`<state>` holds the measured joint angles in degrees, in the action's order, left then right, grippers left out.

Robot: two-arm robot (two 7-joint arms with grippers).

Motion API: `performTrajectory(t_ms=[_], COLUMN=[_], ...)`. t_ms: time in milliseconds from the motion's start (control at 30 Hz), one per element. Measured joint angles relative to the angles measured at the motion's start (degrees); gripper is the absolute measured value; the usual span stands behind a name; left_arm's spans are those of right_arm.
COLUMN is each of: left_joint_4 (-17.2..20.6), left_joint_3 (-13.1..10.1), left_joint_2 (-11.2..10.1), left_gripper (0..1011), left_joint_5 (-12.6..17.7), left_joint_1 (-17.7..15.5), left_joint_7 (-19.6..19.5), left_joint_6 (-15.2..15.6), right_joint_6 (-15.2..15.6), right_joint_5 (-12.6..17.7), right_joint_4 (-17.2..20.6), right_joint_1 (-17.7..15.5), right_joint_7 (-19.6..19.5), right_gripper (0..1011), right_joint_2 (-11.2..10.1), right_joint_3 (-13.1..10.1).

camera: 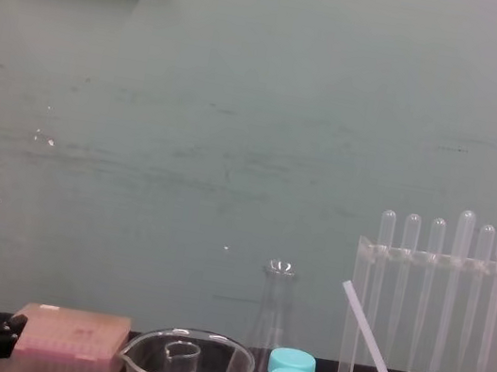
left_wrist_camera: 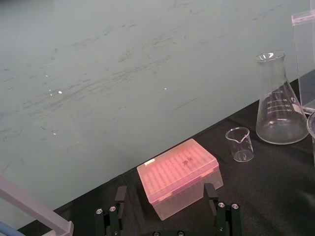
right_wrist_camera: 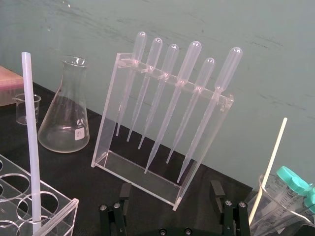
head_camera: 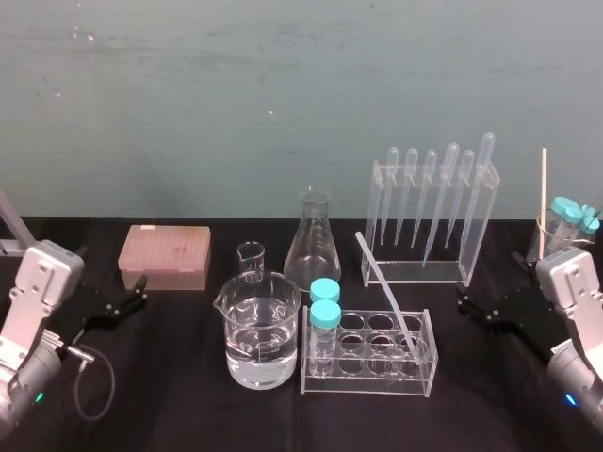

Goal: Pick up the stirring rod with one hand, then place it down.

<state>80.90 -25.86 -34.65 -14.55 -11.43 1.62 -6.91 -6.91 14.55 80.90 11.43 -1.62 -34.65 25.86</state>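
2 teal-capped tubes (head_camera: 325, 303) stand at the left end of the clear tube rack (head_camera: 369, 377), nearest the table's front edge, with a water-filled beaker (head_camera: 262, 331) just beside it on the left. The stirring rod (head_camera: 385, 292) stands tilted in a hole at the rack's right end, its top leaning back and left. Bare black table (head_camera: 188, 405) lies open on both sides of this group. At the left, the left gripper (head_camera: 139, 292) sits with jaws apart, facing a pink tip box (head_camera: 163, 256). At the right, the right gripper (head_camera: 467, 306) also has its jaws apart, near the pipette rack (head_camera: 429, 273) holding 6 pipettes. Farther back stand a small beaker (head_camera: 251, 262) and a conical flask (head_camera: 316, 247). The flask bears printed marks, probably a volume scale, too small to read.
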Motion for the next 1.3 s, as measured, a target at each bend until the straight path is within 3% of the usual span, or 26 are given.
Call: performTrajectory(t_ms=[900, 1067, 1200, 1300], left_joint_4=[0.00, 0.00, 0.00, 0.00], left_joint_3=[0.00, 0.00, 0.00, 0.00], left_joint_2=[0.00, 0.00, 0.00, 0.00], left_gripper=[1000, 1000, 1000, 1000], left_joint_5=[0.00, 0.00, 0.00, 0.00], left_joint_1=[0.00, 0.00, 0.00, 0.00], left_joint_7=[0.00, 0.00, 0.00, 0.00], left_joint_6=[0.00, 0.00, 0.00, 0.00], right_joint_6=[-0.30, -3.89, -8.74, -13.35], right_joint_5=[-0.14, -1.45, -5.13, -9.72], right_joint_4=[-0.04, -0.40, -0.68, -1.23], right_joint_1=[-0.01, -0.35, -0.46, 0.45], right_joint_7=[0.01, -1.24, -5.44, -9.85], right_gripper=[1003, 1003, 1003, 1003], right_joint_2=[0.08, 0.73, 1.74, 3.00], right_joint_3=[-0.20, -1.68, -3.20, -4.36])
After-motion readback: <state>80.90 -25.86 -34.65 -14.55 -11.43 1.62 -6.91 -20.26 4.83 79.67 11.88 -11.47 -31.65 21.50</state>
